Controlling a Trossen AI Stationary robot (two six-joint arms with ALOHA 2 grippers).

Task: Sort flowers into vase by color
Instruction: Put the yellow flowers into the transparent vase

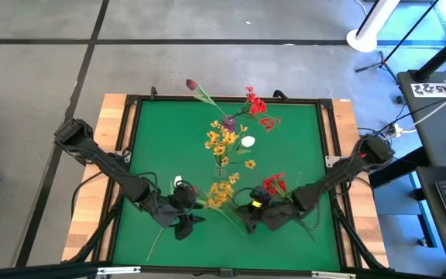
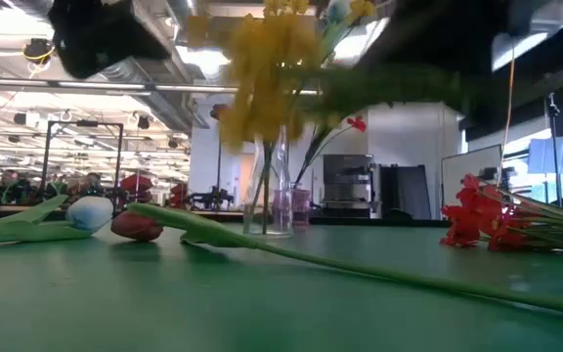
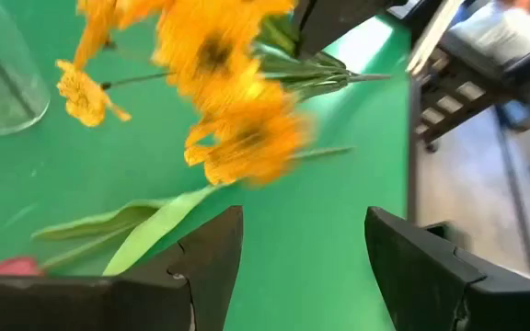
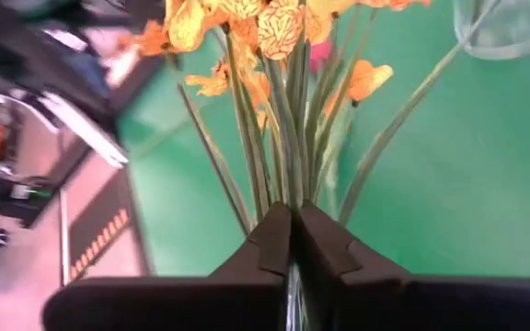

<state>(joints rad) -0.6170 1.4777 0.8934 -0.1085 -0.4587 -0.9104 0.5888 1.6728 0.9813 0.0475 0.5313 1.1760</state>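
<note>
A bunch of yellow blossoms (image 1: 221, 192) on green stems hangs between my two grippers, near the table's near edge. My right gripper (image 1: 249, 208) is shut on its stems. My left gripper (image 1: 187, 217) is open just left of the blossoms (image 3: 233, 138) and touches nothing. A white bud (image 2: 91, 212) and a maroon bud (image 2: 137, 227) lie on the cloth by the left gripper. Red flowers (image 1: 273, 184) lie beside the right gripper. A clear vase (image 1: 221, 159) holds yellow flowers, and a purple vase (image 1: 229, 122) holds a maroon tulip and red blossoms. My right gripper (image 4: 291, 216) pinches the bundled green stems (image 4: 288, 188) of the yellow bunch between its two fingers, below the blossoms. The stems run on away from the fingers toward the blossoms. In the low view the bunch (image 2: 267, 59) is lifted clear of the table.
The green cloth (image 1: 157, 139) lies inside a dark frame on a wooden table (image 1: 114, 124). A long green stem (image 2: 360, 266) lies across the cloth near the low camera. A loose white bud (image 1: 248, 142) lies left of the clear vase. Bare cloth lies left and right of the vases.
</note>
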